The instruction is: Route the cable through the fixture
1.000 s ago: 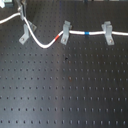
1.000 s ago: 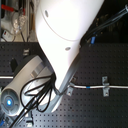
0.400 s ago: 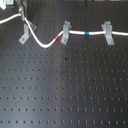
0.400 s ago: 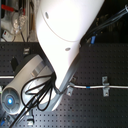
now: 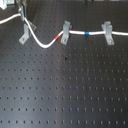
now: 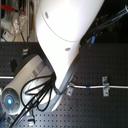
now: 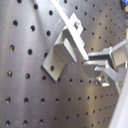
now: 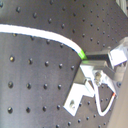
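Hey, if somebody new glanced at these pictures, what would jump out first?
The white cable snaking across the dark perforated table in the first exterior view, passing three grey clips, with a red band by the middle clip and a blue band further along. In the second exterior view, the bulky white robot arm takes up much of the frame.

No text, label, brand, number or sign can be read in any of the views. The counter [image 5: 65,85] is a plain black perforated board with no printing on it. The white arm housing [image 6: 65,30] in the second exterior view bears no legible mark. The cable [image 5: 42,42] carries only colour bands, no lettering.
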